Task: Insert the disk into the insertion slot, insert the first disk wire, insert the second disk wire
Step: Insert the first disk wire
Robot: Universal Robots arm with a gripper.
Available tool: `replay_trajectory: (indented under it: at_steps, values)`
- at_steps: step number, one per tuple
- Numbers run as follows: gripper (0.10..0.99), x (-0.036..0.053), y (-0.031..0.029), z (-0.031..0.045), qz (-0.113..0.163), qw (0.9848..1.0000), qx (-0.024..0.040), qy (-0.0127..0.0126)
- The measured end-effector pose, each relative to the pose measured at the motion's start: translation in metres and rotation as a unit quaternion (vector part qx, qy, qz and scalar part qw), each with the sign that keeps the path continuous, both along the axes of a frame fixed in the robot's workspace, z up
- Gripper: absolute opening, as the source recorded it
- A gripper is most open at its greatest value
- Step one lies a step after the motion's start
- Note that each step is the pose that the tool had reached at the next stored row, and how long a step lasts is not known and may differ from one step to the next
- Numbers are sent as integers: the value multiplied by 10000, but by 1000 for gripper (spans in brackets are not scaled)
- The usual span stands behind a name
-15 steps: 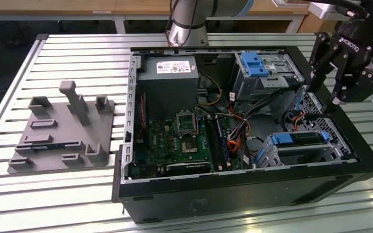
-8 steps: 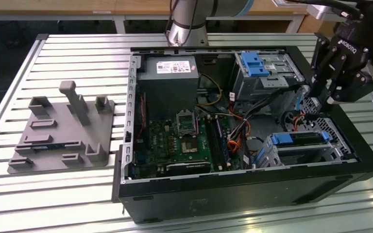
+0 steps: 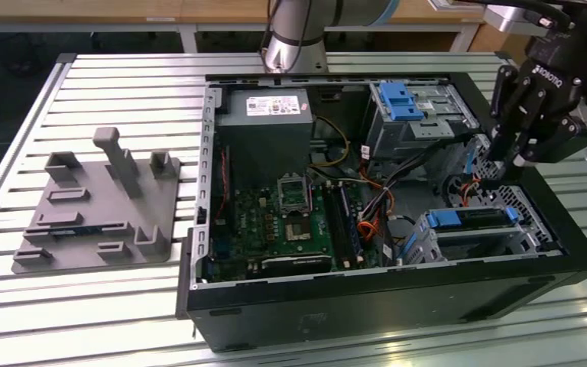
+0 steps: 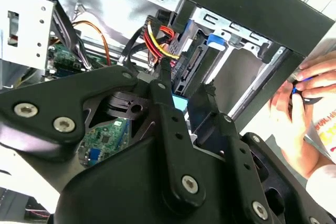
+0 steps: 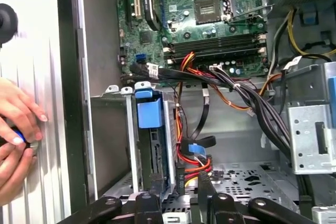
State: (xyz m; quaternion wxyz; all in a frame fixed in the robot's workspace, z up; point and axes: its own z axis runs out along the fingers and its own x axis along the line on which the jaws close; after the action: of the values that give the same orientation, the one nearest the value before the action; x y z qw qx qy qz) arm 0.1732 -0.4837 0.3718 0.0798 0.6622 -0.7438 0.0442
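The disk [image 3: 469, 217] sits in the slot [image 3: 513, 238] at the near right. The gripper [image 3: 500, 172] hangs close by, jaws spread.

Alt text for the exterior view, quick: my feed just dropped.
The gripper reaches into an open computer case at the exterior view's right, near the disk, which sits in the slot. A grey fixture lies on the slatted table at the exterior view's left.

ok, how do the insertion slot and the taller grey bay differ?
The insertion slot is low, by the gripper, with the disk inside. The taller grey bay stands higher, near the power supply, with a blue latch on top. Both are sheet metal with blue plastic.
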Motion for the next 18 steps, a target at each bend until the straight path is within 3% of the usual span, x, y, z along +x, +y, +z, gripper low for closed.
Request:
replay_trajectory:
  at_steps: [12,18]
  values:
    - [408,17,0,-150,0,10000,-88,1]
    - [408,17,0,-179,0,9999,-143,1]
